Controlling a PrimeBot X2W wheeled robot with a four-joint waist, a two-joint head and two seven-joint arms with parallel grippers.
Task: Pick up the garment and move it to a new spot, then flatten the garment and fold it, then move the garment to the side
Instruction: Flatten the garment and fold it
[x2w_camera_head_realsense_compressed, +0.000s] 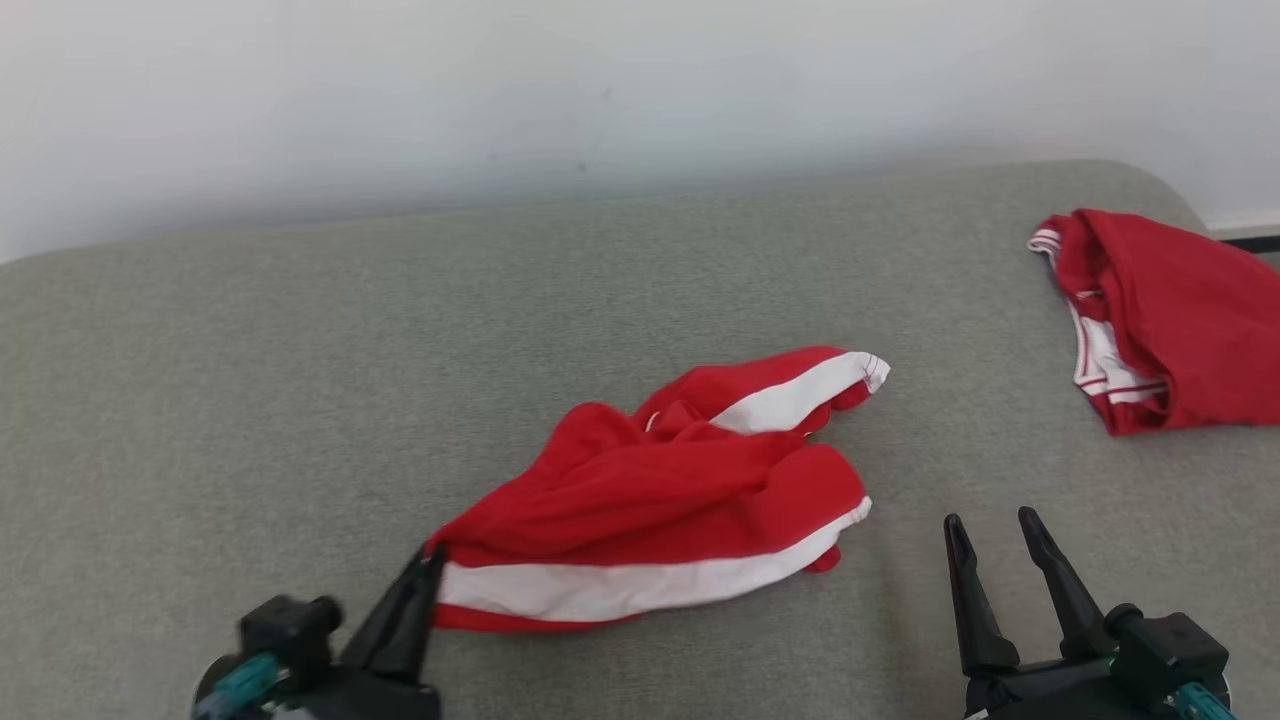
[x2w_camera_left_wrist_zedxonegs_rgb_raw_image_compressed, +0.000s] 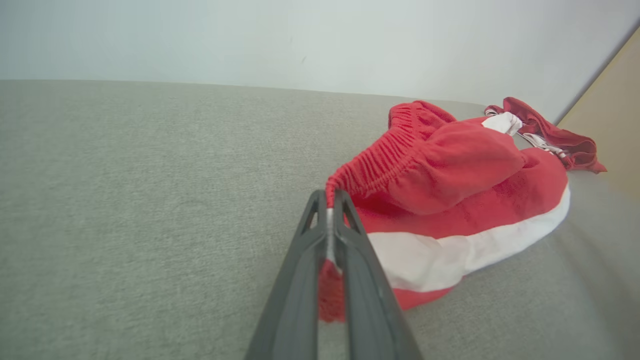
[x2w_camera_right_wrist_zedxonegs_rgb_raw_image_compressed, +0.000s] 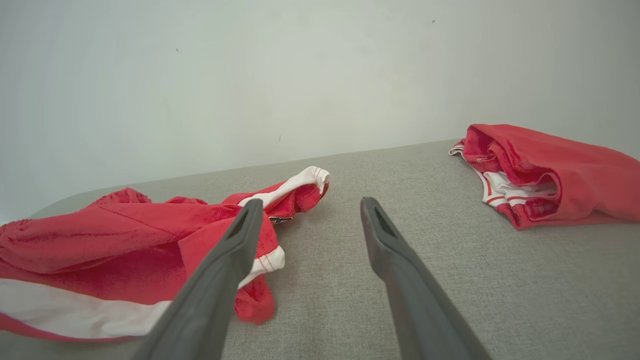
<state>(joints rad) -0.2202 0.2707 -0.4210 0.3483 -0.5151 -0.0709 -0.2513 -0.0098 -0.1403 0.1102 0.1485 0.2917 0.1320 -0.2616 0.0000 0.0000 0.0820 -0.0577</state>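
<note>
With the left gripper (x2w_camera_head_realsense_compressed: 425, 568) pinching the 7 o'clock corner of the red garment (x2w_camera_head_realsense_compressed: 680, 490) mid-way across the grey cushion (x2w_camera_head_realsense_compressed: 300, 350), I'm planning on opening it to let the garment go, the wide-open right gripper (x2w_camera_head_realsense_compressed: 990, 520) (idling at its 4 o'clock, clear of the cloth) staying open.

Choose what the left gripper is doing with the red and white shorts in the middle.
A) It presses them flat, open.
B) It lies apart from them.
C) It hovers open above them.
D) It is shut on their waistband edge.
D: the left wrist view shows the left gripper shut on the gathered waistband edge of the red and white shorts.
</note>
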